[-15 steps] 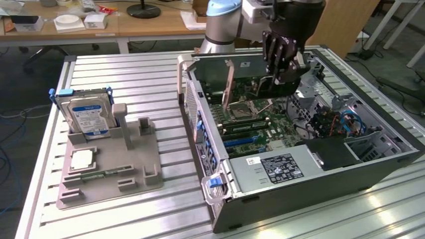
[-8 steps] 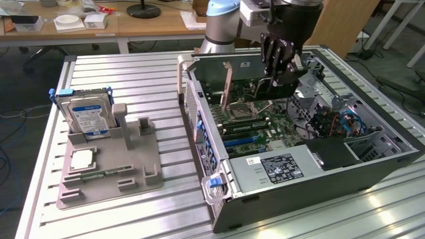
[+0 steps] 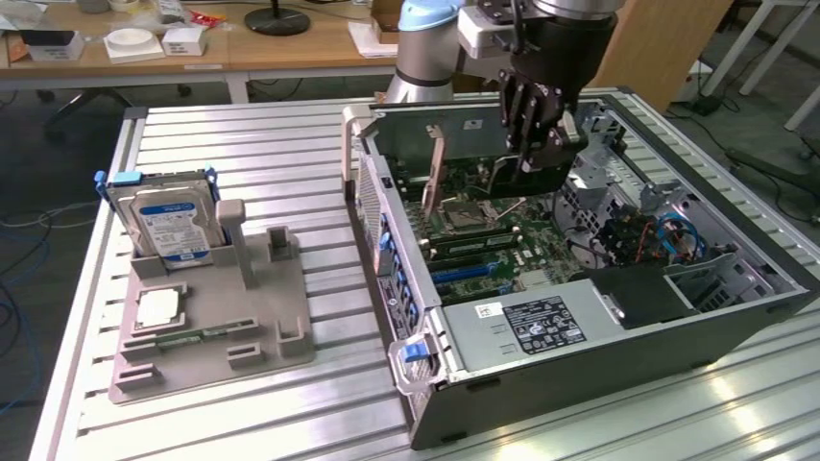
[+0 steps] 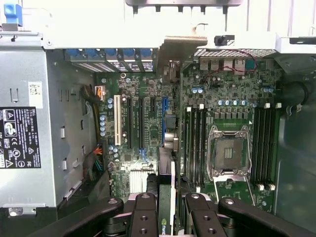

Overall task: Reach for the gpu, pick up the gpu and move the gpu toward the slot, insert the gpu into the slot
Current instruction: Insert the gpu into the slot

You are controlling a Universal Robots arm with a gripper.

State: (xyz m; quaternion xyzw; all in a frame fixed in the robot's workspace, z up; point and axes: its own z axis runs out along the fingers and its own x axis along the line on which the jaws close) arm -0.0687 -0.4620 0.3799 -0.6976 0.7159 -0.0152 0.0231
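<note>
A metal table (image 3: 256,423) with long grooves was seen nearest. An open computer case (image 3: 615,384) was laid on its side on the table, toward the exterior view's right. A grey power box (image 3: 513,331) with a black label was fixed in the near end of the case.

A grey tray (image 3: 256,336) was set on the table well apart from the case, toward the exterior view's left. A square silver chip (image 3: 156,307) and a small green memory stick (image 3: 192,337) were laid flat in the tray. A silver and blue hard drive (image 3: 164,219) was stood upright at the tray's far end.

Deeper in the case, a green board (image 3: 513,245) was seen. A square silver socket (image 4: 228,153) was found on it, with long memory rows on both sides. Some blue wires (image 3: 673,235) were tucked in beside the board.

The gripper (image 3: 539,158) was held above the far part of the green board. Its two black fingers (image 4: 143,217) were closed partway, and the graphics card (image 4: 166,190) was pinched between them. The card was seen edge-on from the wrist, hung over the board and not yet pushed in. A blue slot (image 4: 164,116) was lined up with the card's edge, beside two long black slots and a white one. It could not be told how high the card was above the slot.

Behind the case, the pale blue and grey arm (image 3: 429,38) was seen. A wooden desk (image 3: 295,48) with small white boxes and a round black stand (image 3: 277,19) was seen farthest away.
</note>
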